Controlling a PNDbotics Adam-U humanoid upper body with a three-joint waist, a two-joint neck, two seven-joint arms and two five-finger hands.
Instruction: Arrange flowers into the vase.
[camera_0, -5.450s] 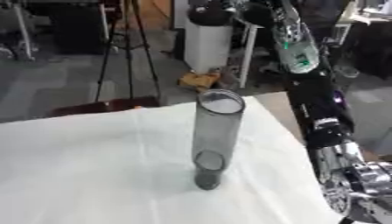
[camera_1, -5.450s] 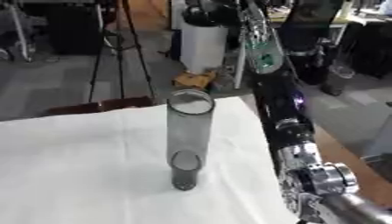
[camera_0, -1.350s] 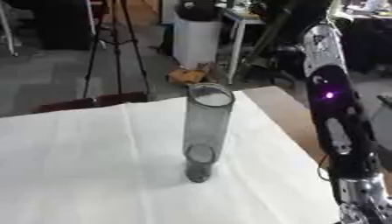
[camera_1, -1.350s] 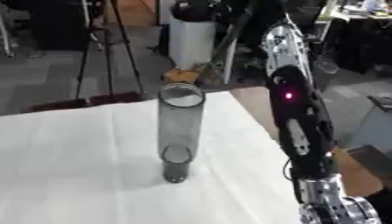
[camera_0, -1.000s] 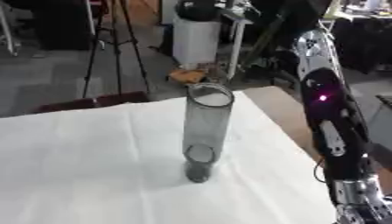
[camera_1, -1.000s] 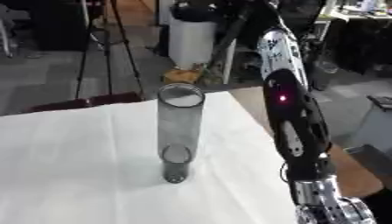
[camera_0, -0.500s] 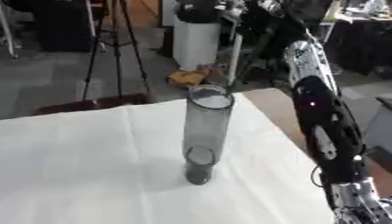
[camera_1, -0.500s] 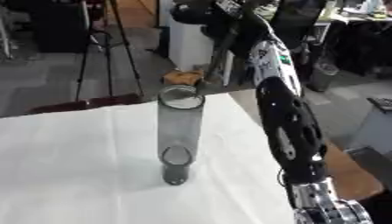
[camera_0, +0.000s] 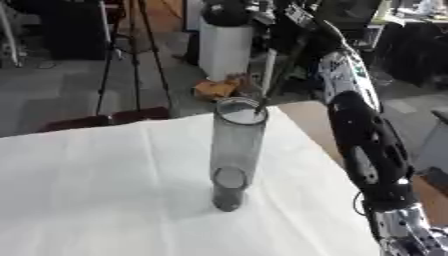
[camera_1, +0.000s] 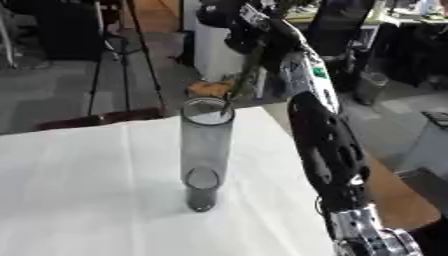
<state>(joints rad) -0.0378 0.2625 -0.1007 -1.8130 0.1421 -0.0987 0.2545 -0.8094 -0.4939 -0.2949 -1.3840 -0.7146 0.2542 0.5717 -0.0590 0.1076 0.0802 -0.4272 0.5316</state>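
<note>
My right hand (camera_1: 254, 20) is raised beyond the tall grey translucent cylinder vase (camera_1: 205, 152), fingers curled round a thin dark flower stem (camera_1: 243, 75) whose lower tip touches the vase's mouth. The stem looks light and bendy, best held high. The vase stands upright on the white-clothed table (camera_1: 79, 190); being narrow, it may tip.

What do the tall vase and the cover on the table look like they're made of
The vase looks like smoky grey glass or clear plastic: the white surface shows through its wall and the rim glints. The table cover looks like white matte cloth or paper, with faint fold lines.
</note>
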